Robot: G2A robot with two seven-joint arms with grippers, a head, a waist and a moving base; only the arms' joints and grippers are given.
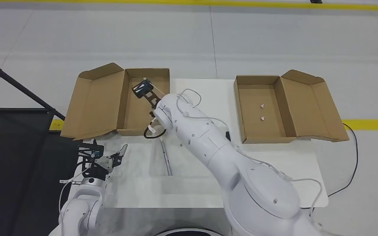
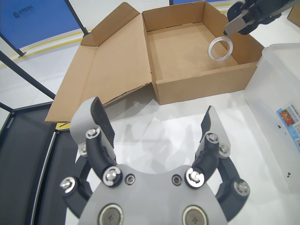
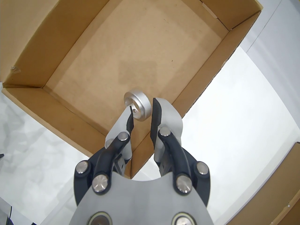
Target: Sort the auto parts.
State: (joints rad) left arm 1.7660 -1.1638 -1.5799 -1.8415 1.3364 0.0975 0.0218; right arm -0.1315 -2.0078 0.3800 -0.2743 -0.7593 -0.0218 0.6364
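**Two boxes, one ring at the left one**

Top view: two open cardboard boxes sit on the white table [image 1: 195, 171]. The right gripper [image 1: 142, 89] is over the left box [image 1: 136, 115]. The right box [image 1: 260, 128] holds two small parts [image 1: 261, 107]. The left gripper [image 1: 112, 158] is near the table's left front corner.

Left wrist view: its fingers [image 2: 98, 113] are spread wide, with nothing between them. A metal ring [image 2: 211, 50] shows inside the left box, just below the right gripper. A clear bin [image 2: 276, 76] stands beside the box.

Right wrist view: the fingers [image 3: 164, 113] are parted. The ring sits just past their tips, above the box floor.

Left gripper [image 2: 154, 127], fingers [image 2: 100, 115] spread, above white table [image 2: 164, 146]; silver ring [image 2: 220, 48] over cardboard box [image 2: 199, 87], close to right gripper [image 2: 228, 30]
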